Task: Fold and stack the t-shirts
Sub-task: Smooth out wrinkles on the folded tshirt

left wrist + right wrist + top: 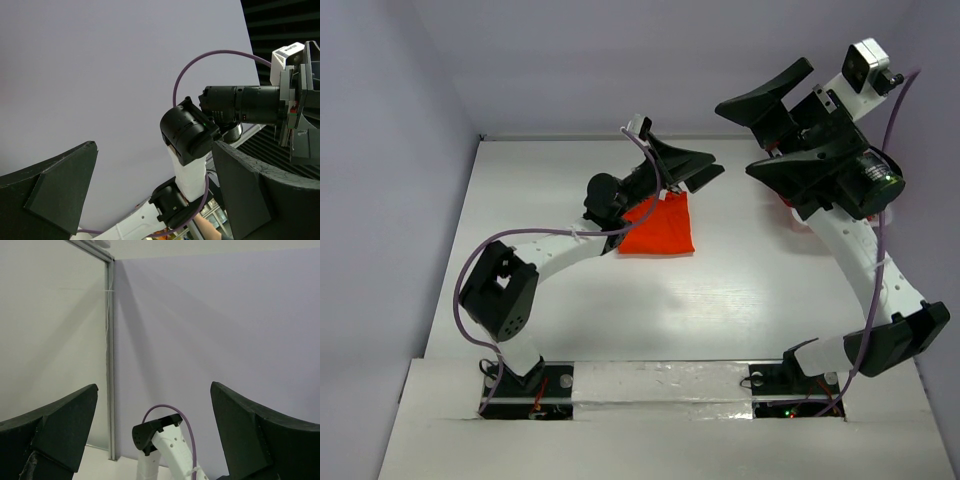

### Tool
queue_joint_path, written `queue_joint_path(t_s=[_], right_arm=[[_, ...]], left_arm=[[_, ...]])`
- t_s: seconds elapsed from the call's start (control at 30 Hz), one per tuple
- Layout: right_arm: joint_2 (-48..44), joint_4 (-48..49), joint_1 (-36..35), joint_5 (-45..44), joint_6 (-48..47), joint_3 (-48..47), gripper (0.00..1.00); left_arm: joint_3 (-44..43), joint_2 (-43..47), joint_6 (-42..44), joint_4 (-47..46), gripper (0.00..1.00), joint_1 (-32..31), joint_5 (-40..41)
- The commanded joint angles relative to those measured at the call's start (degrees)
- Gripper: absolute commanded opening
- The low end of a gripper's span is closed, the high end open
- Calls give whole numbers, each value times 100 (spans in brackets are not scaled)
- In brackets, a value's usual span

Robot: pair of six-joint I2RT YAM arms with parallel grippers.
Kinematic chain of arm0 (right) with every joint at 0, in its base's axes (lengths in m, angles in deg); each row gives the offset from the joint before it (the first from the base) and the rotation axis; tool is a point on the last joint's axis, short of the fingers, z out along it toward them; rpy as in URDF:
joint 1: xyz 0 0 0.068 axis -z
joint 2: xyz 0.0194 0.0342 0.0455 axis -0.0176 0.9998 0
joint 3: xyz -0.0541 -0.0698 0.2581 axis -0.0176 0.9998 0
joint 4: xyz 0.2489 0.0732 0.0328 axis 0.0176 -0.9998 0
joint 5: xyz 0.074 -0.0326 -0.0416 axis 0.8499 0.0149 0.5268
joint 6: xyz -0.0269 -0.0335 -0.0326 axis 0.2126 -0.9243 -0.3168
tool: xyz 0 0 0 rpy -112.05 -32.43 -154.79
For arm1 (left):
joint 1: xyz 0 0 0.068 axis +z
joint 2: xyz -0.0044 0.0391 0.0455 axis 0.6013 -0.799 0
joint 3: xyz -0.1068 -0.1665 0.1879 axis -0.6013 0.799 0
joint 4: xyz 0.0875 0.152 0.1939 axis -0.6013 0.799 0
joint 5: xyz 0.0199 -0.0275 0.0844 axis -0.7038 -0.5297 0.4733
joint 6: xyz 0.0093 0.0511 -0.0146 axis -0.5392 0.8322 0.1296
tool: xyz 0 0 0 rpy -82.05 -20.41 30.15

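My left arm stretched forward, left gripper [692, 166] tipped upward near orange-red t-shirt [658, 226], jaws wide, empty. My right gripper [745, 138] held high, jaws wide, empty.

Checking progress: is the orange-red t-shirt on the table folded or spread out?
Folded: the orange-red t-shirt lies as a compact, straight-edged rectangle on the table, no sleeves showing.

Folded cloth t-shirt [660, 226]: bright orange-red, plain, no print. Small patch of red cloth [788, 205]: shade uncertain. Flat desk [740, 300]: white, unpatterned. Enclosure walls [570, 60]: pale lavender-grey. Left end effector [705, 165] and right end effector [735, 138]: matte black. Arm links [855, 260]: white; joint housings [500, 290]: black; cables [470, 270]: purple.
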Motion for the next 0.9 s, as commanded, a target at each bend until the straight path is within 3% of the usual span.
queue_joint_path(t_s=[0.0,0.87], right_arm=[[-62,747,-48,-62,135,-159,100],[-10,632,5,-98,47,-335,100]], left_arm=[[-19,366,62,-1697,99,32,13],[-308,225,-26,-1618,99,138,-93]])
